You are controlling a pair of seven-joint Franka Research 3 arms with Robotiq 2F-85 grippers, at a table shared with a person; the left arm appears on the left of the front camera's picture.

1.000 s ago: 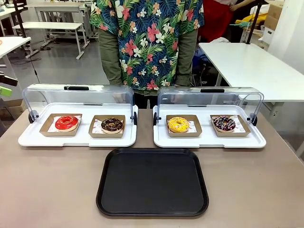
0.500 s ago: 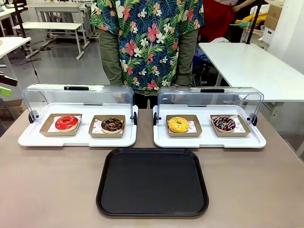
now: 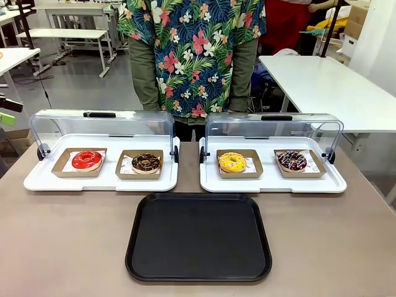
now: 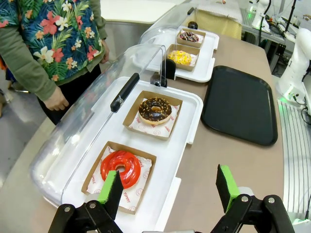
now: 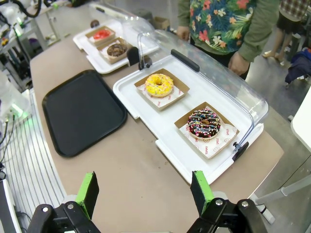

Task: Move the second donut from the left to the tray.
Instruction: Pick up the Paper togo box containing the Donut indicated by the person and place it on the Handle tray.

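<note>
**Nothing lifted yet: both grippers wide, chocolate donut waiting in its holder**

Here we are at the start, and the second donut from the left (image 3: 146, 162) sits in its brown cardboard holder (image 3: 140, 177) on the left white tray (image 3: 99, 183), right beside the red donut (image 3: 86, 159). The clear lid (image 3: 102, 124) is tipped back towards the person (image 3: 192, 55), so the way in looks free from the robot's side. The black tray (image 3: 198, 238) lies bare just in front of the two white trays, close to the target.

In its wrist view the left gripper (image 4: 170, 183) hangs high, off to the left of that white tray, green pads spread wide with nothing between them. The right gripper (image 5: 145, 188) is spread just as wide, and it holds nothing either.

The step in hand is the reach, I reckon, and the left arm is the natural one for it. It should pass clear of the red donut, centre over the chocolate ring and come down straight. The glaze looks soft, so a light squeeze is the call, or a pinch on the holder's wall. Then lift above the white rim before crossing to the black tray
</note>
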